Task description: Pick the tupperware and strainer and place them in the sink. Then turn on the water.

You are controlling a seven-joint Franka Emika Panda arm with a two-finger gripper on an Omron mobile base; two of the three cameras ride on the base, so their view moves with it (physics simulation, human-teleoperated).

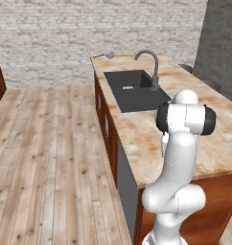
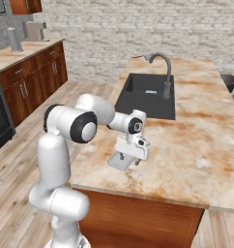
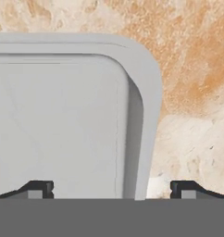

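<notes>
The pincer (image 3: 112,187) is held released, straddling the wall of the tupperware (image 3: 63,125) on the counter (image 3: 192,92). An off-centre close could tip or slide it.

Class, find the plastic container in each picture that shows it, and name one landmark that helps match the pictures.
Right base view: the container lies on the counter near its front edge, lower centre, under the gripper.
Hand view: the container's rounded corner fills the left and centre.
Shared landmark: the marbled orange counter, also in the left base view.
</notes>
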